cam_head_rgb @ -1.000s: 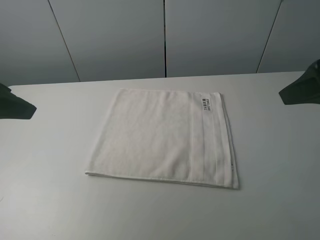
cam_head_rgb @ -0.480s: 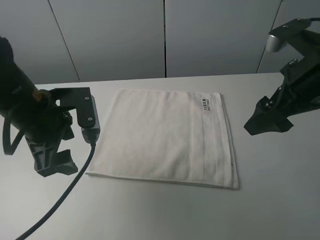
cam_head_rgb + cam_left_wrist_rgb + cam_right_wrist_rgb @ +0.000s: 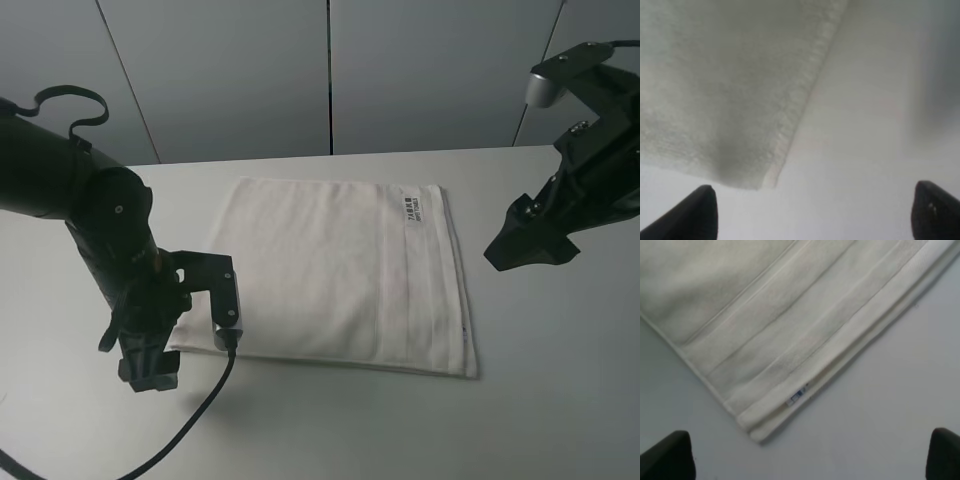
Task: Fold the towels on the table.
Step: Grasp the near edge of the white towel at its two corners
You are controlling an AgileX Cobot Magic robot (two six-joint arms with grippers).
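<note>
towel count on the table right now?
1. The white towel lies flat near the middle of the table. Its corner looks layered in the right wrist view, so another underneath can't be excluded.

The left arm (image 3: 110,240) hides one towel (image 3: 330,270) corner; the label (image 3: 412,207) print seems illegibly small.

One towel (image 3: 335,275), one table (image 3: 560,390), two grippers: left gripper (image 3: 148,372) and right gripper (image 3: 528,248).

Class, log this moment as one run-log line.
towel: flat on table | left gripper: open, at towel's near-left corner, empty | right gripper: open, right of towel, empty
</note>
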